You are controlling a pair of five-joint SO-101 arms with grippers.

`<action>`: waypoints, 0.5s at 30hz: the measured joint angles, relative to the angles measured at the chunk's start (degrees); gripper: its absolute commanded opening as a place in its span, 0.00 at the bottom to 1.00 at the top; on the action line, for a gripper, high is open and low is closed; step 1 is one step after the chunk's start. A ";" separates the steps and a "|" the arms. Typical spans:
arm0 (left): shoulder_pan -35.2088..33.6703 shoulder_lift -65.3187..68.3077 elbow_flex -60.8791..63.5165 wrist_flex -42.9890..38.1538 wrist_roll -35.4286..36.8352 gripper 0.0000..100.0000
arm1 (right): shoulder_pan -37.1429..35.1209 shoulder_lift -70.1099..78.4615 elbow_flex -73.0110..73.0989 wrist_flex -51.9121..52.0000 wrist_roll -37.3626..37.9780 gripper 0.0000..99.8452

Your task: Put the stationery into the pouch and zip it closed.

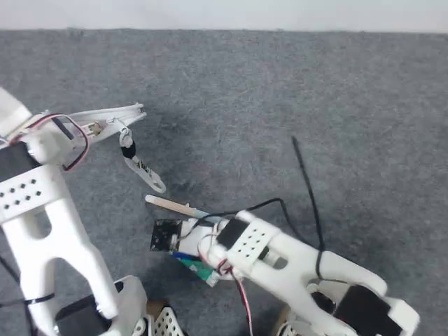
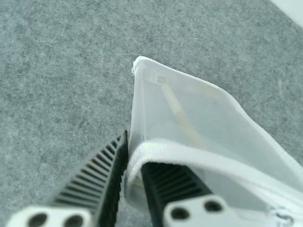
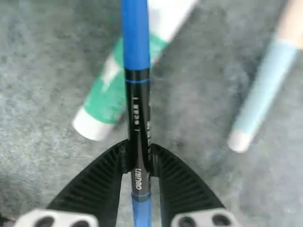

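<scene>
Left gripper (image 2: 134, 152) is clamped on pouch (image 2: 199, 118) rim, right gripper (image 3: 139, 152) on pen (image 3: 136, 56).
Pouch is held at 10 o'clock of table (image 1: 280, 84), pen at 6.

You have small white print along the black middle section of the blue plastic pen (image 3: 136, 94). It runs lengthwise in two short stretches, one just ahead of where the right gripper (image 3: 138, 155) clamps the barrel and one between its fingers. Both are too blurred to read. Just beside the pen, the green-and-white cylindrical tube (image 3: 108, 92) has pale patches that may be label marks, but you cannot make out any letters there.
</scene>
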 measured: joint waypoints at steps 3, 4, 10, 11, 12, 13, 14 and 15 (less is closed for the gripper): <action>0.00 0.00 0.00 0.00 0.00 0.01 | 4.66 -4.13 0.00 0.79 -0.09 0.01; 0.00 0.00 0.00 0.00 0.00 0.01 | 6.33 -5.89 0.00 0.88 -0.26 0.01; 0.00 0.00 0.00 0.00 0.00 0.01 | 13.98 -13.63 0.00 0.18 -7.82 0.01; 0.00 0.00 0.00 0.00 0.00 0.01 | 15.12 -13.80 0.00 -0.44 -8.97 0.01; 0.00 0.00 0.00 0.00 0.00 0.01 | 16.35 -13.80 0.00 -1.58 -10.20 0.01; 0.00 0.00 0.00 0.00 0.00 0.01 | 17.32 -13.80 0.00 -2.55 -11.16 0.01; 0.00 0.00 0.00 0.00 0.00 0.01 | 18.29 -13.80 0.00 -3.16 -12.04 0.01; 0.00 0.00 0.00 0.00 0.00 0.01 | 18.99 -13.63 -0.26 -3.34 -12.57 0.01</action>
